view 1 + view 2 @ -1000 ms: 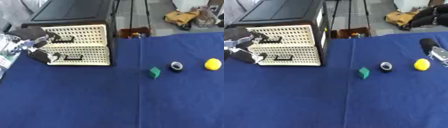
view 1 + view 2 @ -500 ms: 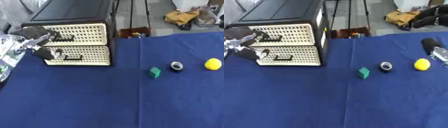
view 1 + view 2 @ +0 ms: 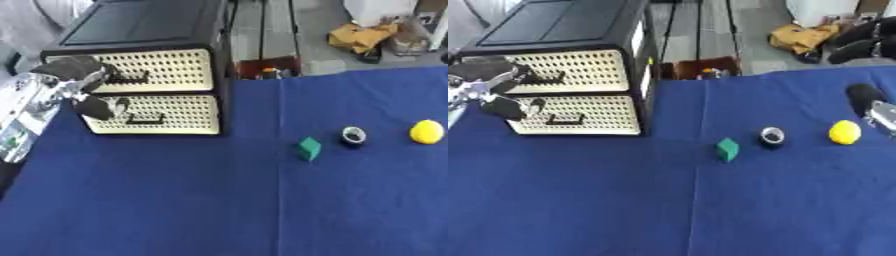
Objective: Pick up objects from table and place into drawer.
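Note:
A black cabinet (image 3: pixel 149 30) with two cream perforated drawers stands at the table's back left. Both the upper drawer (image 3: pixel 166 70) and the lower drawer (image 3: pixel 175 115) look closed. My left hand (image 3: pixel 77 75) is at the left end of the upper drawer, right by its dark handle (image 3: pixel 131 78); whether it holds the handle is unclear. On the blue cloth to the right lie a green cube (image 3: pixel 308 148), a small black-and-silver ring (image 3: pixel 353 135) and a yellow ball (image 3: pixel 426 132). My right hand (image 3: pixel 866 100) shows at the right edge, high above the table.
The blue cloth (image 3: pixel 175 200) covers the whole table. Past its far edge there is a red box (image 3: pixel 262 70) with small things in it and, on the floor, a yellow bag (image 3: pixel 363 36).
My left hand has come down a little and shifted slightly, still near the upper drawer's handle. The objects and the right hand have stayed put.

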